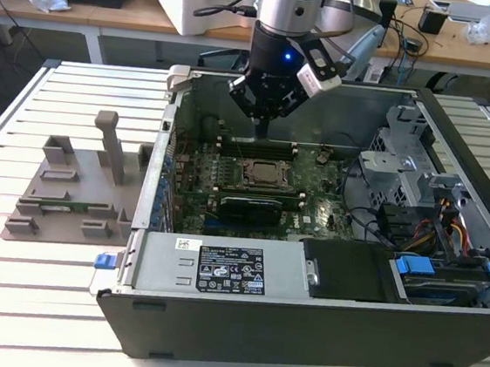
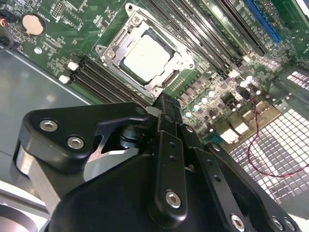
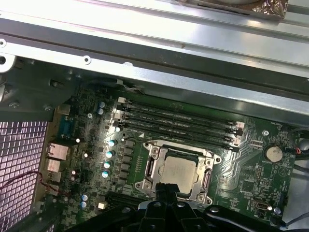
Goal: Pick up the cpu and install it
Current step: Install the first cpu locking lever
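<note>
The cpu lies flat in its socket frame on the green motherboard inside the open computer case. Both wrist views show its silvery square top, in the second wrist view at cpu and in the first wrist view at cpu. My gripper hangs above the board, a little behind the socket toward the memory slots, apart from the chip. Its black fingers are pressed together with nothing between them; the same pair shows as fingers at the socket's near edge.
The case wall rises close behind the gripper. Memory slots run beside the socket. A black graphics card lies in front of it, drive cages and cables on the exterior view's right. A grey fixture sits outside the case.
</note>
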`<state>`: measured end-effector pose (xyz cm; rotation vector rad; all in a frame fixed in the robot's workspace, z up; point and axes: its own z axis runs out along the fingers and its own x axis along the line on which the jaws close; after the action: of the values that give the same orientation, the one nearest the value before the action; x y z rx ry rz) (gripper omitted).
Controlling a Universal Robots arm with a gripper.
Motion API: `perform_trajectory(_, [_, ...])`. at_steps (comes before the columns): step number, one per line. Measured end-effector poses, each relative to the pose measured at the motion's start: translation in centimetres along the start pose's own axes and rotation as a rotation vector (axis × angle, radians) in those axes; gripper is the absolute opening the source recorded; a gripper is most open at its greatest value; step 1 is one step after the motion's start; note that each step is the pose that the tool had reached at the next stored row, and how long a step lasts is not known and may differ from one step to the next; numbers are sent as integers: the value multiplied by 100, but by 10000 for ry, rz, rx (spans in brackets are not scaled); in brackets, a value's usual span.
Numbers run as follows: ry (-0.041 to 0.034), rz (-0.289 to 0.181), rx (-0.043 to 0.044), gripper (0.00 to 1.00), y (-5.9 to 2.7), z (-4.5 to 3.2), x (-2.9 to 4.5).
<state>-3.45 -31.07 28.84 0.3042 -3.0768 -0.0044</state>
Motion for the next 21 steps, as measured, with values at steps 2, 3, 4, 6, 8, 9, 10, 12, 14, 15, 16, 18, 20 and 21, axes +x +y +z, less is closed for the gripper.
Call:
perform_trajectory(2, [1,0,0,11,4,1,19])
perform_trajectory(3, [1,1,0,11,7,1,32])
perform_trajectory(4, [1,1,0,11,10,2,40])
perform_trajectory(6, [1,-4,1,11,22,3,78])
perform_trajectory(8, [1,-9,1,11,33,5,108])
perform_trajectory(9, [1,-14,0,11,44,9,136])
perform_trajectory(10, [1,-43,1,11,60,18,173])
perform_trajectory(12, [-1,-95,0,11,95,38,243])
perform_trajectory(14, [1,-104,2,11,107,43,284])
perform_trajectory(15, [-1,-110,1,11,116,47,313])
perform_trajectory(16, [2,-116,3,11,126,49,346])
perform_trajectory(18, [1,-117,3,11,133,56,359])
perform_trajectory(20, [1,-119,2,11,142,66,371])
perform_trajectory(21, [1,-120,3,11,144,68,374])
